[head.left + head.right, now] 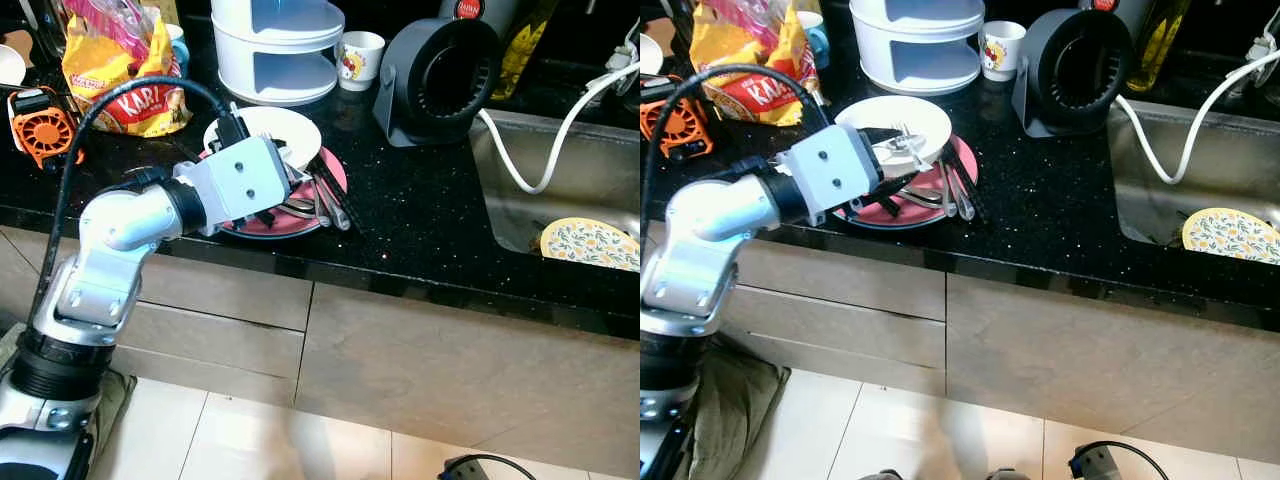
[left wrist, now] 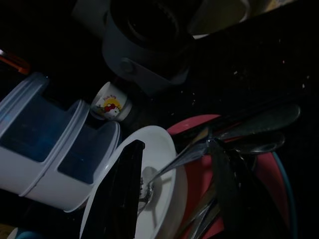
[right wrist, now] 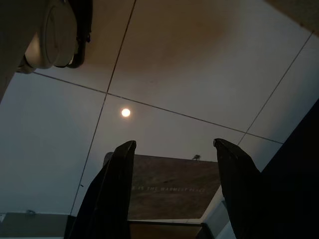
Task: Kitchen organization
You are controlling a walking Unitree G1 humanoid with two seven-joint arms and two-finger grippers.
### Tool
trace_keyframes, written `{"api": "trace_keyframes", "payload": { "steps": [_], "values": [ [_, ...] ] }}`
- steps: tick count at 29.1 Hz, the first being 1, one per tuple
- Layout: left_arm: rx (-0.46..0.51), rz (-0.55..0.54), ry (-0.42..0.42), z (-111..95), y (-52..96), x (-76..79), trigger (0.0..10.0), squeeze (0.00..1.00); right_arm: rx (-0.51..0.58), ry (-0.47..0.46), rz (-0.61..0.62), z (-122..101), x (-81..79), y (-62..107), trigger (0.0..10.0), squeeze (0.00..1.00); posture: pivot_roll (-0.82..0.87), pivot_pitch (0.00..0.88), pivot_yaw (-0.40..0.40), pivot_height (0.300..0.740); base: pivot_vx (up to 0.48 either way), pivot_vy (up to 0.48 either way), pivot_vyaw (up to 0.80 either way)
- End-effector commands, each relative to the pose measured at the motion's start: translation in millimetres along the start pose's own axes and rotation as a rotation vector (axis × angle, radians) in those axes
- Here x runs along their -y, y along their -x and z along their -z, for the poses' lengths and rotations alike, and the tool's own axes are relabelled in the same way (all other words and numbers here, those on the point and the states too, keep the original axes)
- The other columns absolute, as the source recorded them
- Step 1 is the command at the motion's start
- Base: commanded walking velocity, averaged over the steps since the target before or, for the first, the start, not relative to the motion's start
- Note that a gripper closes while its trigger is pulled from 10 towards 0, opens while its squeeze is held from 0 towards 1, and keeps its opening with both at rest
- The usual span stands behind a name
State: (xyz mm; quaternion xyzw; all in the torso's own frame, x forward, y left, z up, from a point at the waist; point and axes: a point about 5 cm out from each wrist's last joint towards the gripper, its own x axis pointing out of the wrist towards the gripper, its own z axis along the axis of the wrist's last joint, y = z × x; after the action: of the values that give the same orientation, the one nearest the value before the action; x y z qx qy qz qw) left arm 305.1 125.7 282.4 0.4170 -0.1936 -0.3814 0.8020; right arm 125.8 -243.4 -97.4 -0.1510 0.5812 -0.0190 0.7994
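Left wrist view looks along the left gripper [image 2: 172,164], whose two black fingers [image 2: 122,194] stand spread with a fork [image 2: 174,162] lying between them over the white plate [image 2: 164,149]; whether either finger touches the fork is hard to tell in the dark frame. That view also catches the picture on the small white cup [image 2: 110,104], a red and yellow cartoon figure, which the head views show too small to make out. From the head, the red plate [image 1: 930,195] sits near the counter [image 1: 1040,200] edge, part under the white plate, with several spoons and knives [image 1: 955,190] piled on its right side. A white tiered container [image 1: 280,45] and a black fan [image 1: 440,70] stand farther back. A yellow floral plate [image 1: 590,243] lies in the sink [image 1: 560,170] on the right. The yellow snack bag [image 1: 130,75] at far left reads "KARI". Left arm is bent at the elbow, forearm reaching rightward over the plates. Right wrist view shows the right gripper [image 3: 174,164] released, pointing at floor tiles [image 3: 199,74] and a mat [image 3: 169,189] with faint lettering, seemingly "IS THE WARMEST PLACE".
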Motion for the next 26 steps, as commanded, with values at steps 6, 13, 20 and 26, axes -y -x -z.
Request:
{"api": "trace_keyframes", "payload": {
  "steps": [6,13,20,26],
  "values": [
    [-0.025,-0.013,-0.068,10,-14.2,2.0,10.0,0.0,-0.003,-0.017,0.003,3,-1.1,0.1,10.0,0.0,0.04,0.117,-0.027,0.74,0.0,0.0,0.0],
    [-0.048,-0.043,-0.11,23,-16.8,1.0,10.0,0.0,-0.012,-0.03,0.004,10,-1.2,0.4,10.0,0.0,0.02,0.126,-0.023,0.74,0.0,0.0,0.0],
    [-0.036,-0.049,-0.123,25,-22.5,1.4,10.0,0.0,-0.019,-0.045,0.006,15,-1.1,0.8,10.0,0.0,0.0,0.133,-0.018,0.74,0.0,0.0,0.0],
    [0.006,-0.07,-0.145,26,-26.5,2.5,10.0,0.0,-0.019,-0.055,0.003,17,-2.3,1.0,10.0,0.0,0.0,0.137,-0.017,0.74,0.0,0.0,0.0]
  ]
}}
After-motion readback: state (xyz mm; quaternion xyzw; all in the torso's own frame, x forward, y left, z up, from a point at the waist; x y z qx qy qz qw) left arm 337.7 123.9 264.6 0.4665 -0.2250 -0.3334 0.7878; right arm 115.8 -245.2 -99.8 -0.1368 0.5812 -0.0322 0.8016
